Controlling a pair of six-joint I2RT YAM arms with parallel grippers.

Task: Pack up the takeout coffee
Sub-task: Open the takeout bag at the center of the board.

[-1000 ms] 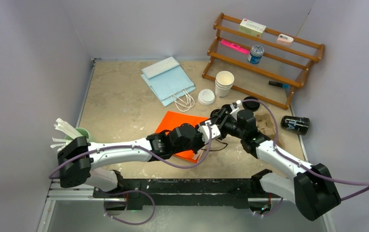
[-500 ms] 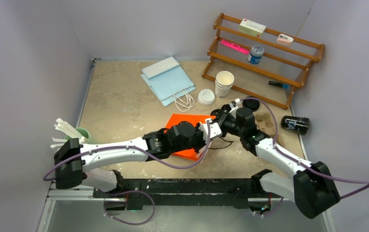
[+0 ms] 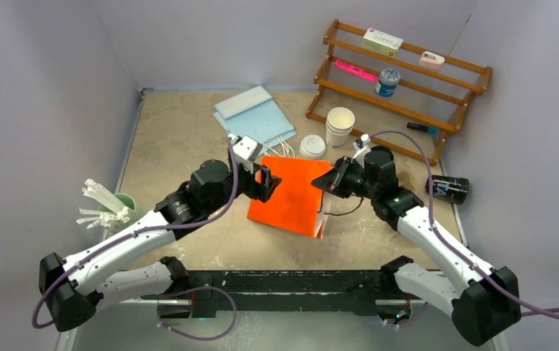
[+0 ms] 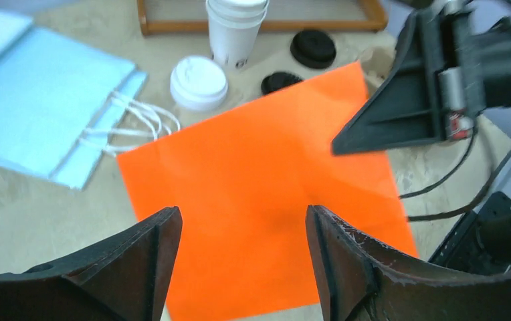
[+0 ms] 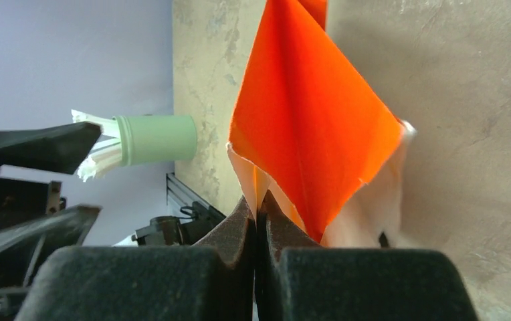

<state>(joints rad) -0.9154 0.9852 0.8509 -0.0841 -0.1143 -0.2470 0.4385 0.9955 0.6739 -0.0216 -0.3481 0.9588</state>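
Table point(image 3: 174, 146) with a beige, stone-like surface carries everything; a slatted wooden rack point(image 3: 401, 88) stands at its far right corner. Next in size, the orange bag point(image 3: 291, 194) of smooth paper is half raised in the middle. The right gripper point(image 5: 258, 207) has its jaws pressed together on a thin edge of this bag. The left gripper point(image 4: 241, 217) hovers just beside the bag's left edge, jaws wide apart, nothing between them. The black cup point(image 3: 447, 189) with white print lies on its side near the right wall, well apart from the bag. I judge it light and easy to crush, and it can roll; a gentle hold across the rim, one finger inside, looks safest. Two black lids point(image 4: 313, 48) rest on the table behind the bag, near the stack of white cups point(image 4: 236, 27). They seem to be thin, smooth plastic discs, slippery and low, best pinched at the edge.
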